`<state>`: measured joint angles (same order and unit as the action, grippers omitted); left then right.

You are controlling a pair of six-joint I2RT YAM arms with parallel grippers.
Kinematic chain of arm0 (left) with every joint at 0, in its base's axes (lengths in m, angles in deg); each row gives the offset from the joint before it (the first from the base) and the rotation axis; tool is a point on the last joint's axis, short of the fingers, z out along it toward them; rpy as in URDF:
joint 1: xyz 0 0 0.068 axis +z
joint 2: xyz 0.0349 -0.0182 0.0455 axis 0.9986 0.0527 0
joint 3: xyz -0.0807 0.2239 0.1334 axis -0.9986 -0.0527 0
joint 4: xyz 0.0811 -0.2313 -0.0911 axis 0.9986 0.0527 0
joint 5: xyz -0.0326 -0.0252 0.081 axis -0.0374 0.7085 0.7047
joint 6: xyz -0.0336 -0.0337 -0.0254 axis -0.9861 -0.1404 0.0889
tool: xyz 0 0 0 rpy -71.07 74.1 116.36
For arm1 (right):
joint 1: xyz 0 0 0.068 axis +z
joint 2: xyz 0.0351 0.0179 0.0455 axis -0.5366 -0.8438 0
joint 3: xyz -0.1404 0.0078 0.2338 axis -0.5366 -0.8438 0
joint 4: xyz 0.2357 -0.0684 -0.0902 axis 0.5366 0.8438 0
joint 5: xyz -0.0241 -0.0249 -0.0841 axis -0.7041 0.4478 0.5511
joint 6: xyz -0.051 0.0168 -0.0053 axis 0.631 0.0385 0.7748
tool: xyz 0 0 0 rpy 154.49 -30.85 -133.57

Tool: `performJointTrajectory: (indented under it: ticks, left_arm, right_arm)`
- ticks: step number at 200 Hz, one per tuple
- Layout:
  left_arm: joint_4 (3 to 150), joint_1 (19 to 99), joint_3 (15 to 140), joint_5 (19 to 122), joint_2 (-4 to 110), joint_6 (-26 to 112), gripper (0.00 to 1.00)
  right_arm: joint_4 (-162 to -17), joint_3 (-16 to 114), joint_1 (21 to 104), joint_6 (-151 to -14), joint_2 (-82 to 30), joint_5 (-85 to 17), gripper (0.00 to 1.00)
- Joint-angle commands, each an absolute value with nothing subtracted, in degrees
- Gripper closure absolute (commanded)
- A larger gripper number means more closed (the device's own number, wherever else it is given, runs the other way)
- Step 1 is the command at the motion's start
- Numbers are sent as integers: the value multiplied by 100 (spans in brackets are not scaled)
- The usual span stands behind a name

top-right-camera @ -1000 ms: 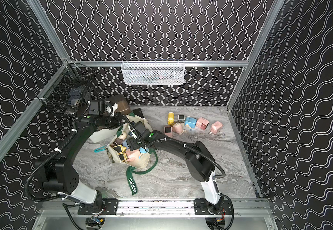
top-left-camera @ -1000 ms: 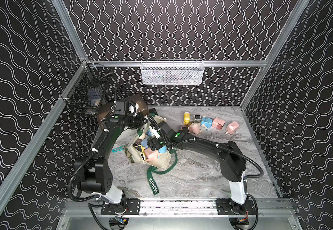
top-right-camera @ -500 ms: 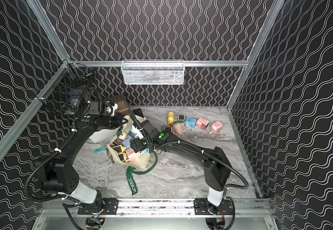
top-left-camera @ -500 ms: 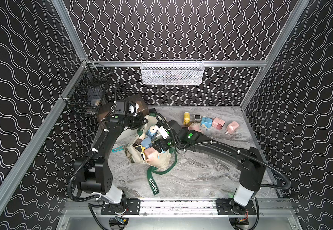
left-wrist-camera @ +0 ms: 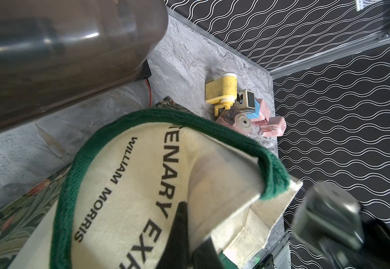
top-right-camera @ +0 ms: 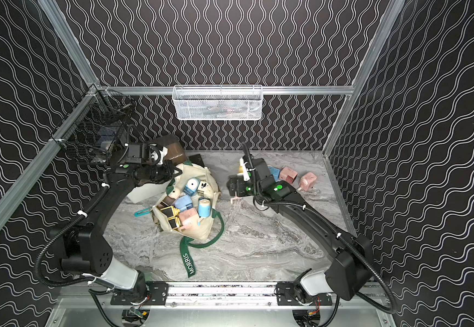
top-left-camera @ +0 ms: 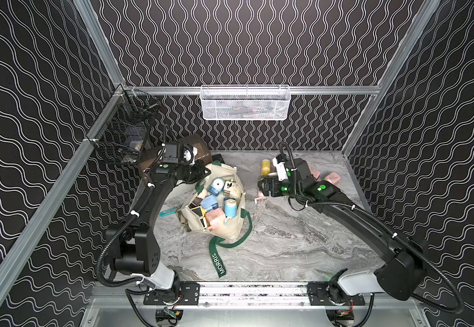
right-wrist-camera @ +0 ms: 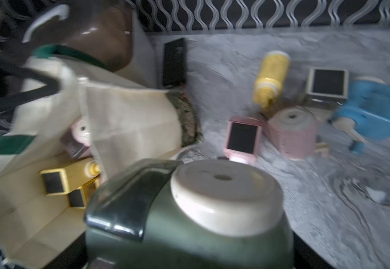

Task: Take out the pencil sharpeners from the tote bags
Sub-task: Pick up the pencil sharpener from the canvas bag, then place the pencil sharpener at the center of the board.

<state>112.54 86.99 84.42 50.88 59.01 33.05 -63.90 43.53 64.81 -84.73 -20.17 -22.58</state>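
**Fig.** My left gripper [top-left-camera: 206, 172] is clamped on the rim of the tote bag [top-left-camera: 227, 233], holding it agape. The bagged sharpeners [top-left-camera: 209, 202] lie heaped inside. My right gripper [top-left-camera: 264, 188], jaws wide, clasps a green sharpener [right-wrist-camera: 189, 246], blurred and cut off, which hides its fingers. My right arm partly masks the sharpeners on the table [left-wrist-camera: 222, 90]. Grey marbled table [top-left-camera: 286, 249]; black wave-patterned walls [top-left-camera: 244, 42].
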Motion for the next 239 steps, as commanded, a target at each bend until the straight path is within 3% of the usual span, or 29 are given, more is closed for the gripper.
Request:
performJointTrajectory:
  ticks: [1,71,136,207,239]
  left_arm:
    - [11326,8698,8475,5003,5858,3369,100]
    - [11283,8698,8422,4967,5802,3342,100]
    - [11274,8699,8422,4955,5785,3342,100]
    - [11274,8698,8404,4958,5765,3337,100]
    - [11279,8698,8420,4958,5774,3338,100]
  right_arm:
    - [-6641,4219,6049,-8941,-2316,-2044,38]
    - [-6555,4324,4709,-9157,-3483,-1946,38]
    - [-6486,4403,4337,-9179,-3979,-2072,38]
    - [-6533,4150,4436,-9267,-3735,-2426,38]
    - [-7184,3542,4502,-9385,-2847,-2398,39]
